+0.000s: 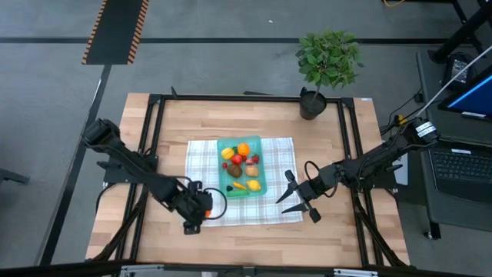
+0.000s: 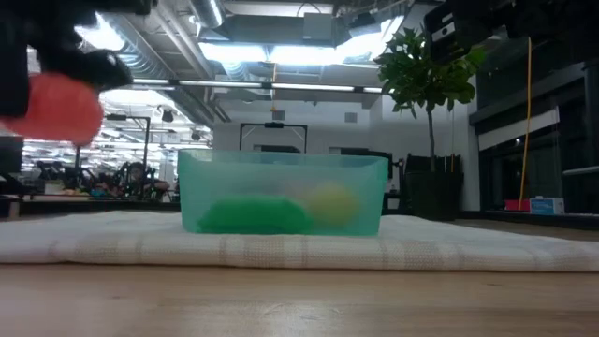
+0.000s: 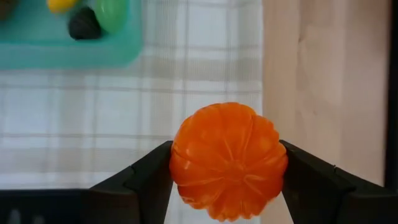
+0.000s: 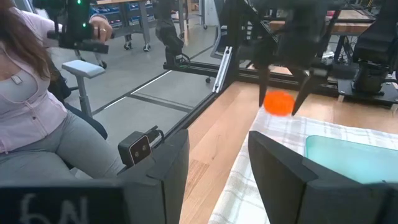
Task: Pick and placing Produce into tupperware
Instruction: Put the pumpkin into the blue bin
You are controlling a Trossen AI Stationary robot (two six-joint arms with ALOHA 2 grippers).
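One ribbed orange toy fruit [image 3: 229, 163] is being held between the two dark fingers of the left gripper [image 3: 227, 171], whose jaws are standing partly apart and pressing on its opposite flanks; in the high view this gripper [image 1: 193, 216] is hanging over the near left corner of the white-and-grey checked cloth [image 1: 201, 161], beside the bare wooden table [image 1: 338, 238] and a little apart from the tupperware [image 1: 259, 187]. Carrying this piece well is judged to call for keeping the squeeze even on the round body, lifting it clear of the container's wall, centring it above a free patch of the floor, and lowering before letting go, since a ball-like toy released from height is likely to bounce or roll out. The right gripper [image 1: 295, 193] is waiting just beside the container's right wall, over the cloth, its fingers spread and holding nothing. Several pieces of produce are already lying inside the teal container: an orange piece [image 1: 244, 149], a yellow one [image 1: 227, 153], small red ones [image 1: 253, 159], a brown one [image 1: 235, 170] and a green one [image 1: 229, 179]. From table height the translucent wall [image 2: 281, 192] is showing a green mass and a yellowish shape behind it. A potted plant [image 1: 329, 58] is standing at the table's far edge.
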